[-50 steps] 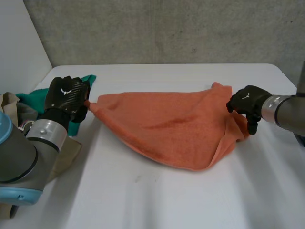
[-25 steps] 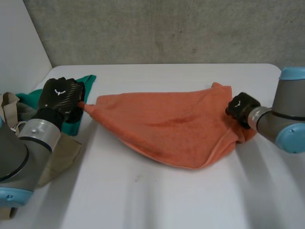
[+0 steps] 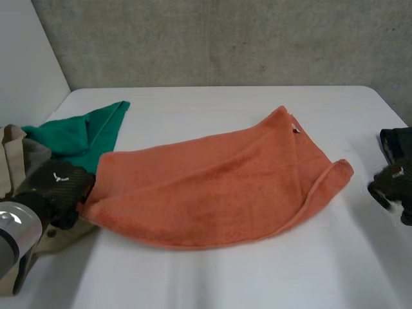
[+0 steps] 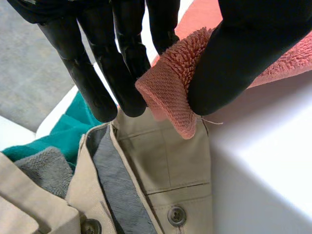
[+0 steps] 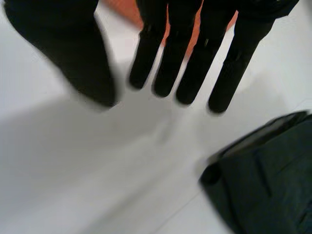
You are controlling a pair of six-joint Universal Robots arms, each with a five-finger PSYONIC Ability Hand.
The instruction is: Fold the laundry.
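Left hand (image 3: pixel 56 185) pinches orange towel (image 3: pixel 212 187) corner — its white tag (image 3: pixel 296 129) unreadable.

My head camera looks down from behind at the table (image 3: pixel 219 283) and towel (image 3: pixel 212 187). My left wrist camera, close along my left hand (image 4: pixel 122 63), shares the towel's corner; the right one faces table.

Left hand (image 3: pixel 59 185) matte black with a small white logo on its back and a silver wrist cuff (image 3: pixel 11 222) behind; right hand (image 3: pixel 391 183) black, thick rounded fingers (image 5: pixel 195 73).
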